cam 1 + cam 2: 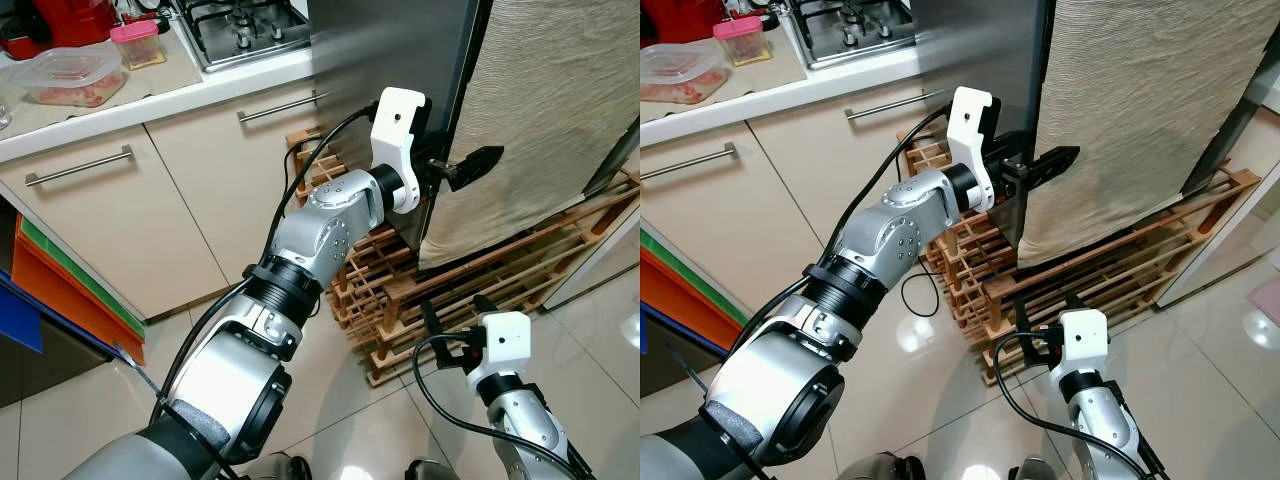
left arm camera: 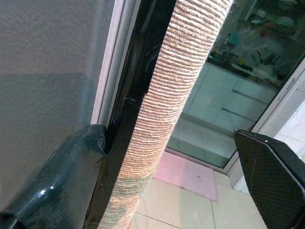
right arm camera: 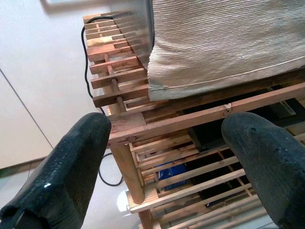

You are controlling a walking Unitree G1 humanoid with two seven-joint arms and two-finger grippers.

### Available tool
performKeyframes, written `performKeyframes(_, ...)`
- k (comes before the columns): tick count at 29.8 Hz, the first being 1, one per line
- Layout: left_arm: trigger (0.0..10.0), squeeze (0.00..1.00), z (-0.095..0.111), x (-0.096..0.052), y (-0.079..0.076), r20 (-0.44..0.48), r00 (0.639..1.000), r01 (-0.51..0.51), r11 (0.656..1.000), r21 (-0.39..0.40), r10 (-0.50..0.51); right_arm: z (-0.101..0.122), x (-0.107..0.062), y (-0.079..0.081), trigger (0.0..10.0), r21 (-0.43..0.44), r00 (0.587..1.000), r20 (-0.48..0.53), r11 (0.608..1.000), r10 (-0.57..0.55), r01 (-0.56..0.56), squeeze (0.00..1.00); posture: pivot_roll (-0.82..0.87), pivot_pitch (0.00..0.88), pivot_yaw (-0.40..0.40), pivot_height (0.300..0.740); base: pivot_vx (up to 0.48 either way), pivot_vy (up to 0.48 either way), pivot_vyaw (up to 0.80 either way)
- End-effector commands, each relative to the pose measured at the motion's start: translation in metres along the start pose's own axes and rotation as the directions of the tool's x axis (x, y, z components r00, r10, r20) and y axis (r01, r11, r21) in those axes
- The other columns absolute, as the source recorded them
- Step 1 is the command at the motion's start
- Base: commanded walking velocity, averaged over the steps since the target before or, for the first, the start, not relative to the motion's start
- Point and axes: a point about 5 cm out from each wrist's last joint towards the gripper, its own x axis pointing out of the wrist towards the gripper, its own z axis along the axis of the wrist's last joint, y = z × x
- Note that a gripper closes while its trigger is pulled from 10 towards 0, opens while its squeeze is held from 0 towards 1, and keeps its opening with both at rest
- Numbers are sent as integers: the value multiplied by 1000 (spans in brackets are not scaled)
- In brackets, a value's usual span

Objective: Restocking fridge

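The fridge (image 1: 400,70) stands tall and dark grey at the end of the kitchen cabinets, its lower part set against a slatted wooden rack (image 1: 480,290) that rests on the pale tiled floor (image 1: 330,400). A beige ribbed cloth (image 1: 1140,110) hangs down over the fridge's front, covering most of the door and ending just above the rack's top rails. Beside the fridge runs the worktop (image 1: 150,95), with white drawer fronts and metal bar handles beneath it; a gas hob (image 1: 245,30) sits at the worktop's end nearest the fridge, and a clear food container (image 1: 70,75) and a small pink-lidded tub (image 1: 138,42) lie farther along it.

The left pincer (image 1: 455,168) is raised to the fridge's front edge, its two black fingers spread; in the left wrist view one finger (image 2: 62,176) lies against the grey side panel by the dark door seam, while the other sits well apart on the far side of the hanging cloth's edge. The right pincer (image 3: 176,157) is held low over the floor in front of the rack, spread and gripping nothing, its fingers framing the rack's corner post and the cloth's lower hem.
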Motion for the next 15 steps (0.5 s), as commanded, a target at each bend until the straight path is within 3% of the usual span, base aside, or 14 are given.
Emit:
performKeyframes(1,10000,0,12,52,-124,149,923,369,925,-88,-355,0,0,1,10000,-3,1000,4,1000,6,-6,0,-220,75,131,740,0,0,0)
performKeyframes(15,10000,0,12,52,-124,149,923,369,925,-88,-355,0,0,1,10000,-3,1000,4,1000,6,-6,0,-220,75,131,740,0,0,0)
